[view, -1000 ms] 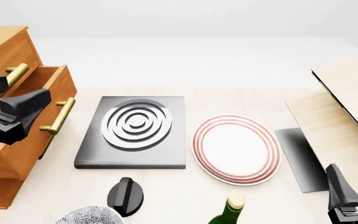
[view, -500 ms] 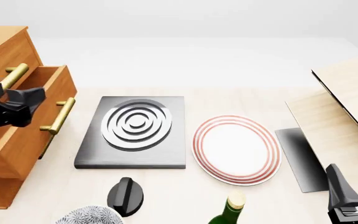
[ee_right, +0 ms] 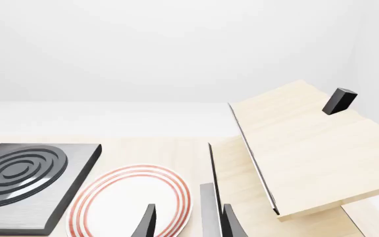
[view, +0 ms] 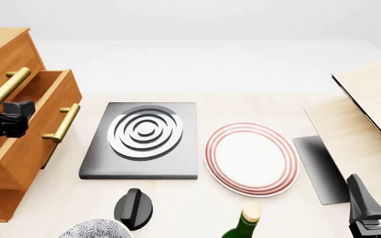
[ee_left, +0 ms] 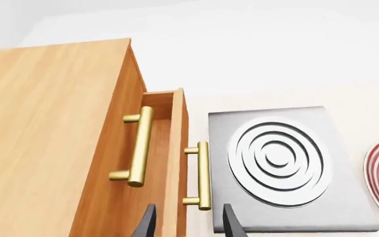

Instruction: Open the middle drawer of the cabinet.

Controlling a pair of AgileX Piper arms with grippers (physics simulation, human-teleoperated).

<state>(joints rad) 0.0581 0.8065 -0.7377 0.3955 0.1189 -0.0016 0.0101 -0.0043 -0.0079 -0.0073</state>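
Note:
The orange-brown cabinet (view: 2,49) stands at the table's left edge. Its middle drawer (view: 35,134) is pulled out toward the table's centre, and its brass bar handle (view: 63,123) is free. The top drawer's handle (view: 10,85) sits above it, further back. My left gripper (view: 2,119) hovers over the open drawer, left of its handle and touching nothing. In the left wrist view the left gripper (ee_left: 188,227) is open, with the middle drawer (ee_left: 178,158) and its handle (ee_left: 203,175) ahead. My right gripper (view: 376,208) rests open at the front right.
A black hob plate with silver rings (view: 141,141) lies right of the drawer, then a red-ringed white plate (view: 251,157). Near the front edge are a dark knob (view: 133,208), a patterned bowl (view: 95,229) and a green bottle (view: 243,223). Pale wood boards (view: 362,114) stand at the right.
My left gripper has drawn back to the left, away from the middle drawer's handle. The drawer stays pulled out. The right arm has not moved.

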